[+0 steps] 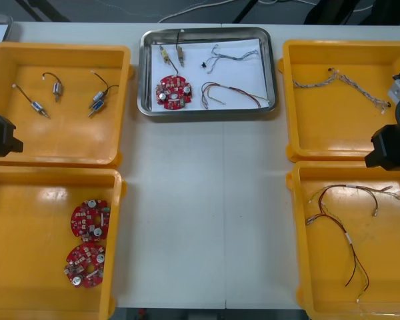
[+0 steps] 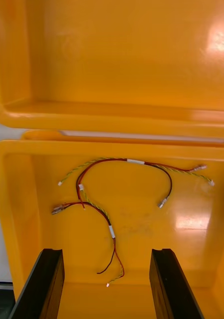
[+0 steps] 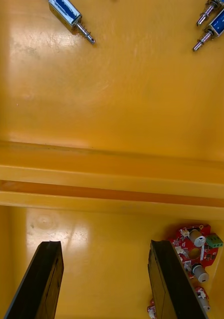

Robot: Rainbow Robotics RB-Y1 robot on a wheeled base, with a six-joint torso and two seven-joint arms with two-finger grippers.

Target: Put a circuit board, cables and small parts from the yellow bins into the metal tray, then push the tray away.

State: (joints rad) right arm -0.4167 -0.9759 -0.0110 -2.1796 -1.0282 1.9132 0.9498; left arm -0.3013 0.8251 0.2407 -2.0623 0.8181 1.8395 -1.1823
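Hovering wide open, empty, over own-side bins (image 1: 53, 161): left hand (image 3: 104, 246), right hand (image 2: 107, 251). Loaded tray (image 1: 207, 112) near far edge of desk (image 1: 207, 200): risk of shoving it off by overshooting.

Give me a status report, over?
Left gripper open, over left bins. Right gripper open, over right bins. Metal tray holds circuit board, cables, small metal parts. Nothing blocks it.

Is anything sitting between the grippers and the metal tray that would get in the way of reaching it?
Only bin walls. The left gripper and right gripper, jaws open, hang over the yellow bins; the bins' inner walls lie between them and the metal tray. Nothing else visible does.
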